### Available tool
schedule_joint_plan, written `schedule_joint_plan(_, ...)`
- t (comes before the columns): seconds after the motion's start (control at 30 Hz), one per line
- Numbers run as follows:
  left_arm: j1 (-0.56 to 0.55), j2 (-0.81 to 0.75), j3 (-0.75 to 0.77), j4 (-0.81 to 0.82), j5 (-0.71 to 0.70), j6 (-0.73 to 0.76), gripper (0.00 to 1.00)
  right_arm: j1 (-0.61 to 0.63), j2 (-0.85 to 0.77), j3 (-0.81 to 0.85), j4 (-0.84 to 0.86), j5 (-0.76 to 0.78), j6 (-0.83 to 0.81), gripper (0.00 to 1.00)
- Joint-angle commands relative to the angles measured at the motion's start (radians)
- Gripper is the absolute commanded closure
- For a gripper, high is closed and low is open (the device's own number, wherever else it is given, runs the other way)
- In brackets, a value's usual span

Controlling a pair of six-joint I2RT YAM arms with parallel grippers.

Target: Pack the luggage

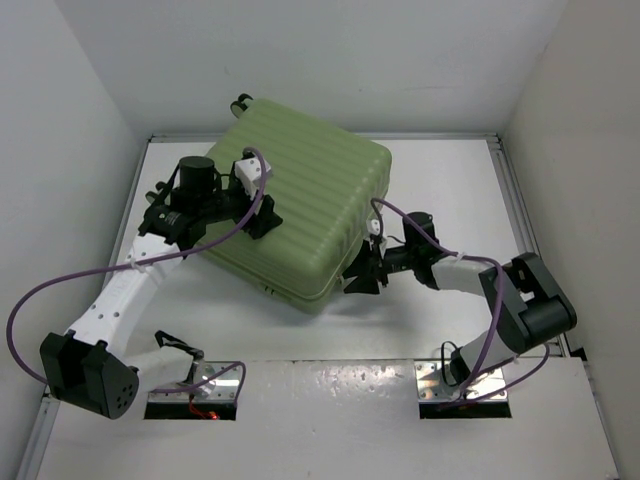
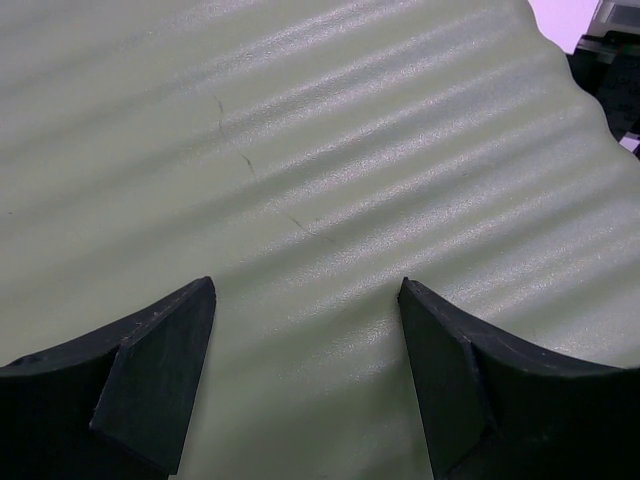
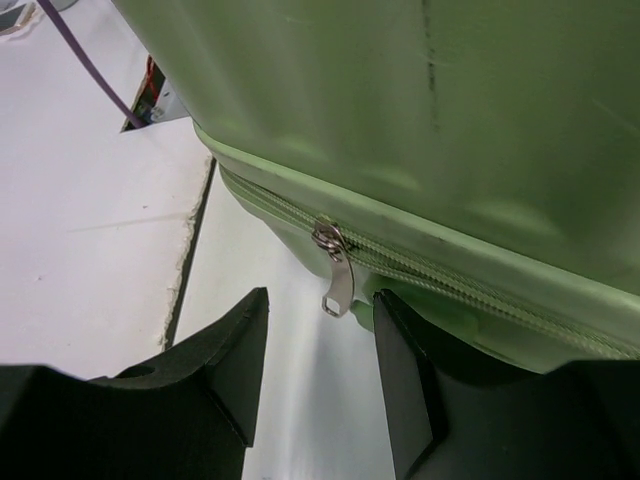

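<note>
White table [image 1: 450,190] and plain white walls [image 1: 330,50] frame the scene, and the light-green luggage [image 1: 300,215] lies flat on that table, turned at an angle with its ribbed shell facing up and its small black wheels [image 1: 240,102] at the far corner. Its 2 shell halves sit together. The left gripper [image 1: 262,215] hangs over the luggage's top shell, close to its left edge, pointing down at the ribs. Its jaws are spread wide and have hold of nothing; the left wrist view shows only bare green shell between the 2 fingers [image 2: 160,370]. Whether the tips actually touch the shell cannot be told. The right gripper [image 3: 322,305] is at the luggage's near right side, level with the seam where the zipper [image 3: 450,285] runs between the 2 halves. Its jaws stand part open, about half their spread, and nothing is clamped in them. The metal zipper pull [image 3: 338,275] dangles from the seam just beyond the fingertips, lined up with the gap between them and nearer the right-hand finger, with a sliver of space showing on each side of it.
</note>
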Motion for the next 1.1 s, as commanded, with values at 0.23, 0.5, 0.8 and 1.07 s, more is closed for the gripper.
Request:
schedule_joint_plan(0.23, -0.027, 0.023, -0.065, -0.062, -0.029, 0.003, 0.21, 0.041, 0.059, 0.050, 0.176, -0.055, 0.073, 0.53)
schedule_joint_plan(0.5, -0.027, 0.023, -0.074, -0.053, -0.029, -0.007, 0.21, 0.059, 0.085, 0.049, 0.258, -0.011, 0.160, 0.68)
schedule_joint_plan(0.8, -0.036, 0.023, -0.092, -0.053, -0.040, -0.016, 0.21, 0.015, 0.025, 0.009, 0.276, 0.064, 0.223, 1.00)
schedule_joint_plan(1.07, -0.036, 0.023, -0.111, -0.053, -0.072, -0.016, 0.22, -0.096, -0.051, -0.010, 0.242, 0.110, 0.233, 1.00)
